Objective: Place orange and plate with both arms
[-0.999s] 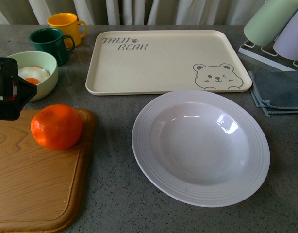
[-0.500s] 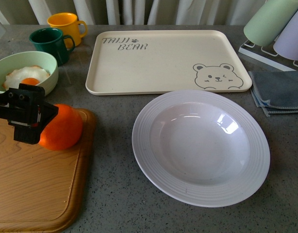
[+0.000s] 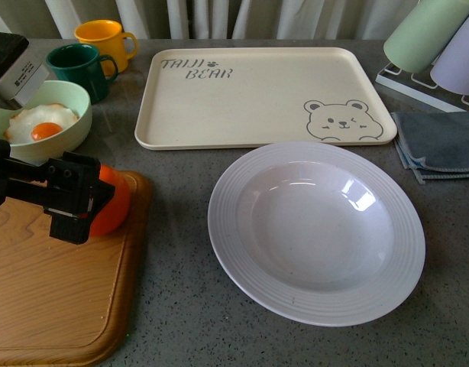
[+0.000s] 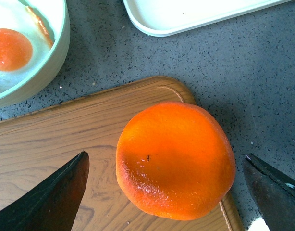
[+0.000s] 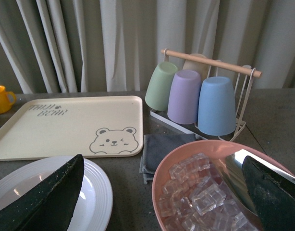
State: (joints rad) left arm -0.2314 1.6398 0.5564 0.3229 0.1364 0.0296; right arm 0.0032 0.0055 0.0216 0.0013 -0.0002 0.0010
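Dark grey, speckled surface (image 3: 181,313) fills the view. Just behind the surface's far edge, pale curtains (image 5: 123,43) hang in long vertical folds, closing off the back. Soft, even light lies over the surface.

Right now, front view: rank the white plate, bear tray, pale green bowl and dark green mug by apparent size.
1. white plate, only slightly ahead of the tray
2. bear tray; a close call, since the plate sits nearer the camera
3. pale green bowl
4. dark green mug

A vivid orange (image 4: 175,159) is glowing within the black left gripper (image 4: 165,158), brown wood-grained board (image 4: 56,130) lying beneath it.
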